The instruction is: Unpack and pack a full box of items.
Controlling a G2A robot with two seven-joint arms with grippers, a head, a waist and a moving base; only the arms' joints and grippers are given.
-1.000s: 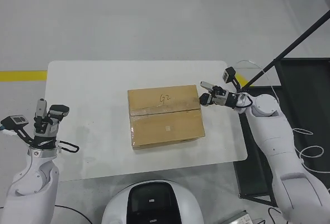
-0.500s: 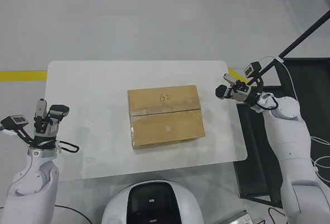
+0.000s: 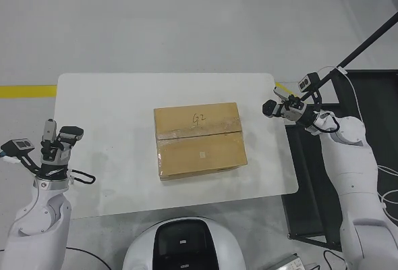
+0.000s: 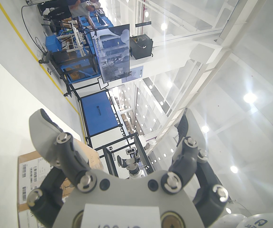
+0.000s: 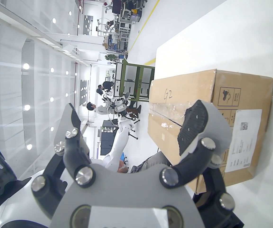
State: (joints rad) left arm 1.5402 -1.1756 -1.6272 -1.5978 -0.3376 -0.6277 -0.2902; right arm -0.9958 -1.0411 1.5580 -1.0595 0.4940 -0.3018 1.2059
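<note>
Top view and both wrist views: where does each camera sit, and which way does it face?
Top view: overhead on the robot, looking down at the table and closed box; left gripper and right gripper show.
Left wrist view: on the left wrist, facing up across the hall; the left fingers, open, show.
Right wrist view: on the right wrist, facing along the table at the box; the right fingers, open, show.
Shared: all show the box.
</note>
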